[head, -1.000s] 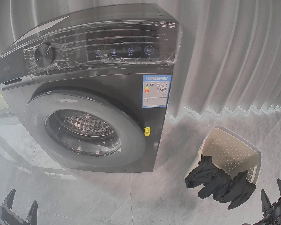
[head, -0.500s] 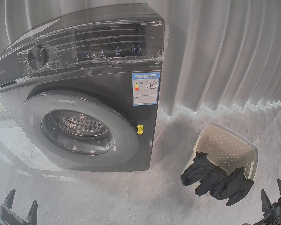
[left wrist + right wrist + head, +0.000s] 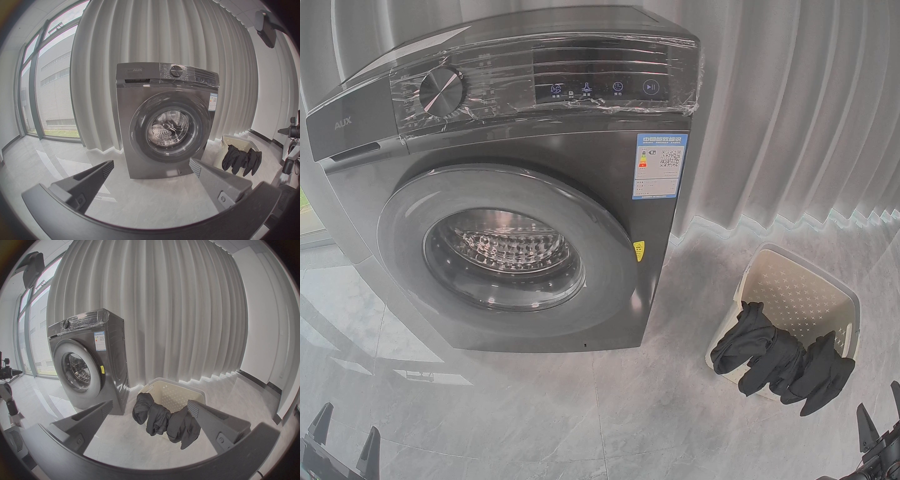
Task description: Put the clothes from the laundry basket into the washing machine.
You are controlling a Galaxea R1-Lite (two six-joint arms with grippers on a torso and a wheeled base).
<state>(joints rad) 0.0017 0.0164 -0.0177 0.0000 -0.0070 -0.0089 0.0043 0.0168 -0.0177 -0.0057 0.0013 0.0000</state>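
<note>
One washing machine (image 3: 506,187) (dark) stands on tiled floor (image 3: 550,412) before curtains (image 3: 800,112).

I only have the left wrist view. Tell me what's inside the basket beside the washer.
Observer: In the head view the black clothes hang over the basket's near rim; behind them I see the basket's perforated inside.
Operator: Report the other arm.
Observer: The right gripper is open and empty, the basket ahead of it.
Operator: Now read the controls.
Observer: On the washer, a row of icons glows right of the dial.
</note>
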